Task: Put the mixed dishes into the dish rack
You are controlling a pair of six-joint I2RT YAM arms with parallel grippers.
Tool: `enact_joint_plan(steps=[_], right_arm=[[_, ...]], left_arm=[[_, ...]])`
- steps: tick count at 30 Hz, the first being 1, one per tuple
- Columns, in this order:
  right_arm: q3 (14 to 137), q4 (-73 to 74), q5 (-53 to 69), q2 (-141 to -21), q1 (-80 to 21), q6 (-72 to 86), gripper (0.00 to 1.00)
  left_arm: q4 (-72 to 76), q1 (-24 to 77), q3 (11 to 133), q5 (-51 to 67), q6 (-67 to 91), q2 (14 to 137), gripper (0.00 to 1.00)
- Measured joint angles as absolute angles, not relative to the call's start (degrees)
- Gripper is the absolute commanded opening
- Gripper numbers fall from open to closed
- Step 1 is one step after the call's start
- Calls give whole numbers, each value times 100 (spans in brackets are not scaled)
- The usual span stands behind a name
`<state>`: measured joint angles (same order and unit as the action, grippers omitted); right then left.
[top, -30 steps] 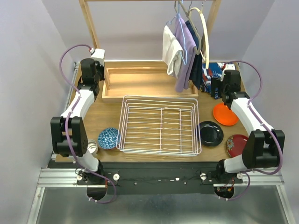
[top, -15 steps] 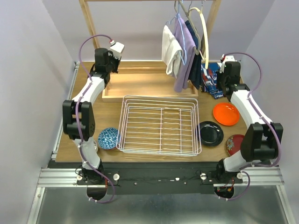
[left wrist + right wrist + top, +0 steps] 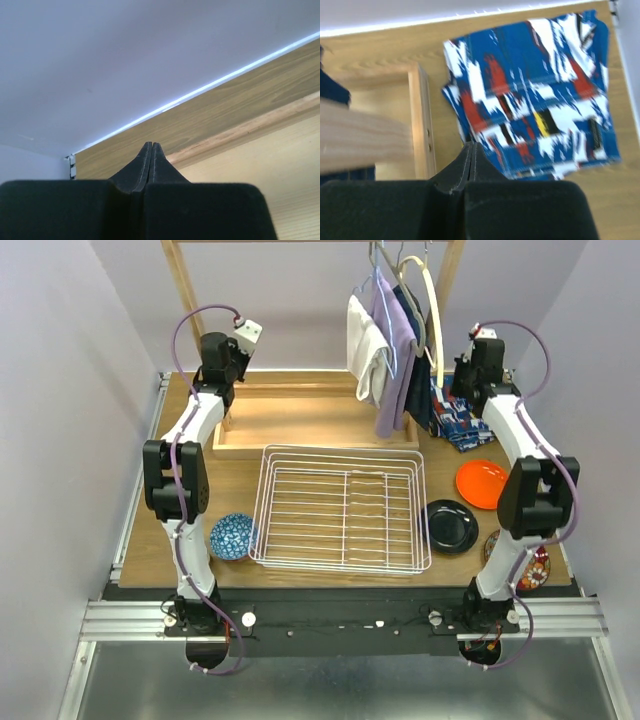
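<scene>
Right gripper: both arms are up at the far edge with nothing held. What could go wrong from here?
The right gripper, shut, points toward the patterned cloth, not a dish; descending here might snag it. The hanging clothes are close beside that arm and could catch on it.

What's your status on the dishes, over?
Left gripper, right gripper shut, holding nothing. Dish rack holds no dishes; blue bowl, black plate, orange plate beside it. Hanging clothes behind it.
</scene>
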<state>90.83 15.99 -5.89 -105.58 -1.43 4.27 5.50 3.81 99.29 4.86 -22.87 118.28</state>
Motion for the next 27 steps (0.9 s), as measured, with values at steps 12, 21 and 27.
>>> enact_joint_plan(steps=[12, 21, 27], right_arm=[[11399, 1660, 91, -12444, -987, 598, 1], [11883, 1658, 292, -12908, -1815, 624, 1], [11961, 1632, 491, -12912, -1942, 661, 1]], left_arm=[[628, -615, 9994, 169, -2471, 11917, 0], [681, -1247, 9992, -102, -2766, 11917, 0], [189, -1385, 10645, 56, -2945, 12149, 0]])
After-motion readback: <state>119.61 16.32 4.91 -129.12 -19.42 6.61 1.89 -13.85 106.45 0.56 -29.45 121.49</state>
